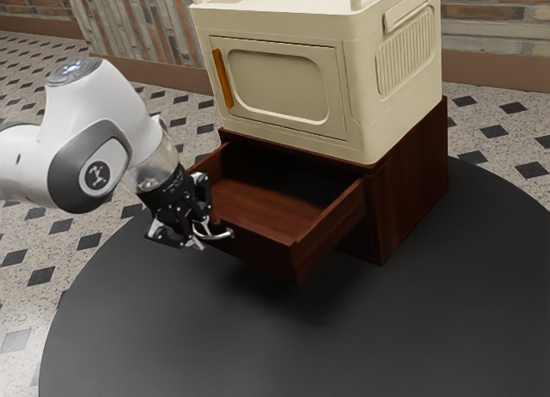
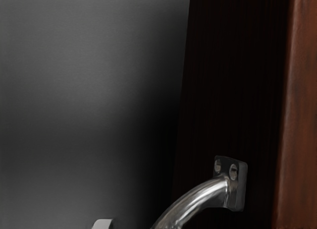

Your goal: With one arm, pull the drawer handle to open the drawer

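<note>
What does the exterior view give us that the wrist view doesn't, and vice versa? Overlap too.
Exterior view adds: cream box-shaped cabinet with an upright orange handle, white-and-grey robot arm, black two-finger gripper at the drawer handle, and the drawer's inside, pulled well out.

Wrist view adds: two round screws in the flat metal mounting plate at one end of the drawer handle.

Both: curved silver metal drawer handle, reddish-brown wooden drawer, dark grey round table.

Cream box [image 1: 357, 29] (orange handle [image 1: 223, 77]), round dark table [image 1: 258, 350], tiled floor [image 1: 51, 105].
</note>
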`<move>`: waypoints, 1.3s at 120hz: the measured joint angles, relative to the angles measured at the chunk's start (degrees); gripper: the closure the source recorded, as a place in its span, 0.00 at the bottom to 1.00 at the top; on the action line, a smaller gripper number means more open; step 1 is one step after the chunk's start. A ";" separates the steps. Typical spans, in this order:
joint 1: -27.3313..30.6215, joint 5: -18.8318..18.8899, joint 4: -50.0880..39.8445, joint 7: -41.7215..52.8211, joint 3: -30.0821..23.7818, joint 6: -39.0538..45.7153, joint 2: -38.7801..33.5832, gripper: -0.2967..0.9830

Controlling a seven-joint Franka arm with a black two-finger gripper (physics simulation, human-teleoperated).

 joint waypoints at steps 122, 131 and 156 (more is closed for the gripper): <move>-1.03 5.70 36.31 1.32 -0.36 -31.32 0.41 0.34; -1.01 5.85 30.85 1.14 -0.46 -36.16 -0.11 0.31; -0.67 4.47 28.43 0.37 -0.55 -41.70 -0.17 0.26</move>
